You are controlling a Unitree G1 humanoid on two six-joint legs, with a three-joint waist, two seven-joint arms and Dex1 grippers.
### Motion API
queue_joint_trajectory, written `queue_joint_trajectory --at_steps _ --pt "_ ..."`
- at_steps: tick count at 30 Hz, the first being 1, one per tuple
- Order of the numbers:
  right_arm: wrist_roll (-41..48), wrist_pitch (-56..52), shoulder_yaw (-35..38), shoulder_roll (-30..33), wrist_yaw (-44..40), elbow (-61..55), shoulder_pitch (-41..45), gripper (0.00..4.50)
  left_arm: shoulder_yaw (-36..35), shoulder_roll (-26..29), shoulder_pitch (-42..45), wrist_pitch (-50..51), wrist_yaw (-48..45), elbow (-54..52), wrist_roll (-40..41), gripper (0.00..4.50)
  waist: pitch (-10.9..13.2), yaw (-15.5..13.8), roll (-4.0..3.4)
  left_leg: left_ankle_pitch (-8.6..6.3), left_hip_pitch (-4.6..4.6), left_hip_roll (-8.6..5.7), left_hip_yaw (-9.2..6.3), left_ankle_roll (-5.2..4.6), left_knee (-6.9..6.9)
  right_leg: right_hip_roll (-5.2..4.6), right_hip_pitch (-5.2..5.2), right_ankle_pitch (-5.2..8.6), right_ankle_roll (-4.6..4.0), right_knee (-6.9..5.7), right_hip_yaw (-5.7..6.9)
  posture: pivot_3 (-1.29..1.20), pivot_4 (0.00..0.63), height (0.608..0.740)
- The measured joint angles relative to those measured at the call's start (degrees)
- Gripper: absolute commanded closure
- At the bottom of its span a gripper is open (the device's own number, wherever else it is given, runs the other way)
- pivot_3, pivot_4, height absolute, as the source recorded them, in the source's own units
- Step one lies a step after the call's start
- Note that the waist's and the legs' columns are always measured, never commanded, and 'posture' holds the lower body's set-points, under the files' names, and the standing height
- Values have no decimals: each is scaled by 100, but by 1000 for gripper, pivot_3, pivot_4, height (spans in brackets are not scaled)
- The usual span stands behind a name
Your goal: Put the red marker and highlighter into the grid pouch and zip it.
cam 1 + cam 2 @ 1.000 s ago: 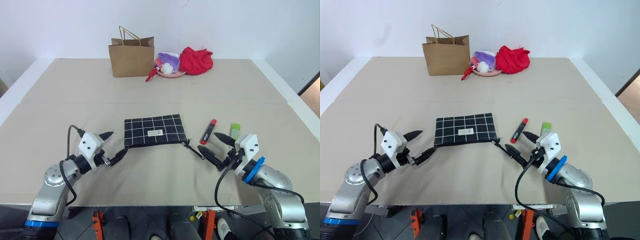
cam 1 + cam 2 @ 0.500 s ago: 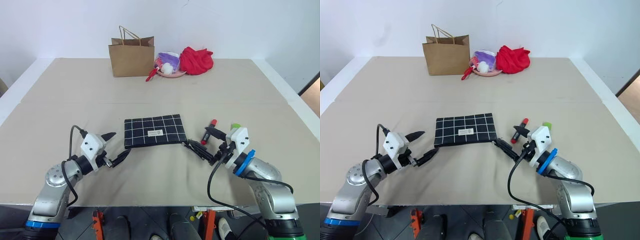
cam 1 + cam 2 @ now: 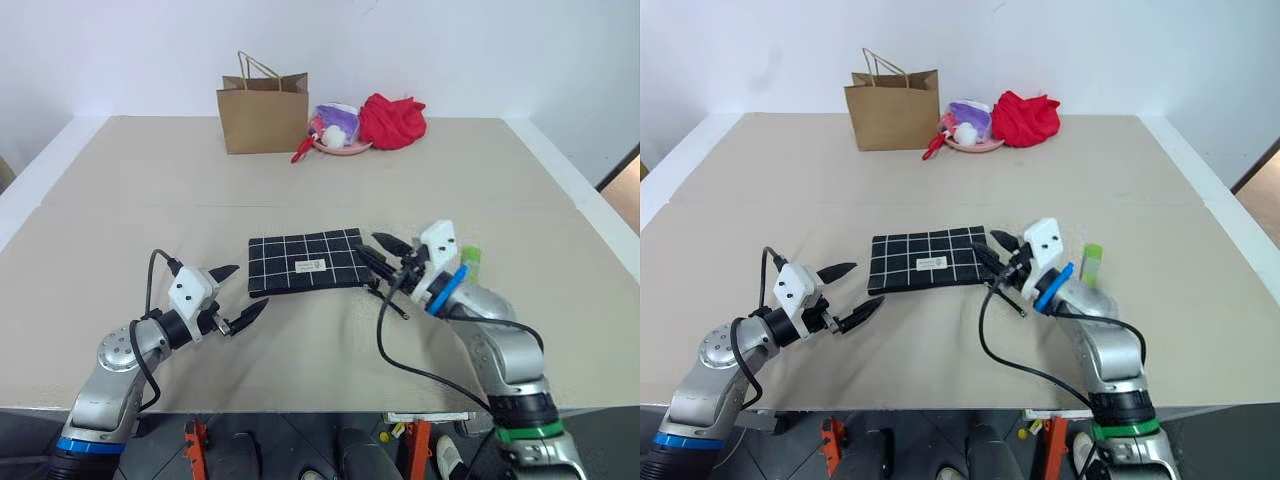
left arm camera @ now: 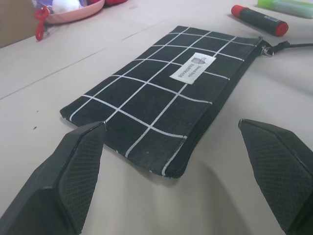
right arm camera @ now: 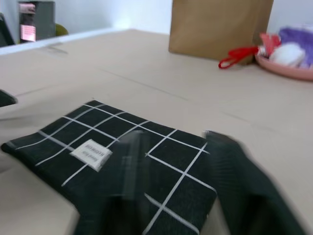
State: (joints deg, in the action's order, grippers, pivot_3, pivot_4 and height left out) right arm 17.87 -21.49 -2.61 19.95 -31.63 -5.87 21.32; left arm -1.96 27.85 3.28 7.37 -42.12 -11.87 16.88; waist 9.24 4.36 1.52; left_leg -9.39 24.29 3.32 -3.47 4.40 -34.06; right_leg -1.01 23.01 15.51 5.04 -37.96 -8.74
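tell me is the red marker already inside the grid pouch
No, in the left wrist view the red marker lies on the table beyond the grid pouch, apart from it.

A large table (image 3: 130,190) covered with a beige mat is occupying most of the scene; a seam is running across the mat from side to side. White table edging (image 3: 30,190) is showing along both sides. A plain white wall (image 3: 480,50) is standing behind the far edge. At the far edge, a brown paper bag (image 3: 263,115) with handles is standing upright. Just beside it, a pink dish (image 3: 340,146) is holding small purple and white items, and a bunched red cloth (image 3: 392,121) is lying next to the dish. Even, diffuse light is falling across the surface. Below the near edge, orange stand parts (image 3: 196,440) are showing against a dark floor.
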Motion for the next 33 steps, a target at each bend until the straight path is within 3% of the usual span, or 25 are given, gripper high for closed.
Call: queue_joint_trajectory --at_steps 1,19,28,33 --pt "-105 -47 -134 -74 60 107 8 4464 2 -1 19 0 1 0 0 0 0 -2 0 0 0 0 0 0 2 0 0 1 1 0 0 0 150 740" --pt "-868 -197 -417 -206 531 347 -150 4464 4 76 45 -78 -98 2 -77 0 0 -5 0 0 4 0 -1 0 2 1 5 2 2 -4 0 0 150 740" --pt "-930 -155 -412 -307 589 374 -150 4464 65 888 328 -1504 -758 999 -751 0 1 -2 1 0 2 2 0 0 2 2 8 12 -21 -5 0 0 150 740" --pt "-950 -158 -413 -361 593 373 -152 4464 410 1100 859 -2682 -828 1838 -1509 0 1 -4 1 0 3 2 0 0 3 2 9 10 -17 -5 0 0 150 740"
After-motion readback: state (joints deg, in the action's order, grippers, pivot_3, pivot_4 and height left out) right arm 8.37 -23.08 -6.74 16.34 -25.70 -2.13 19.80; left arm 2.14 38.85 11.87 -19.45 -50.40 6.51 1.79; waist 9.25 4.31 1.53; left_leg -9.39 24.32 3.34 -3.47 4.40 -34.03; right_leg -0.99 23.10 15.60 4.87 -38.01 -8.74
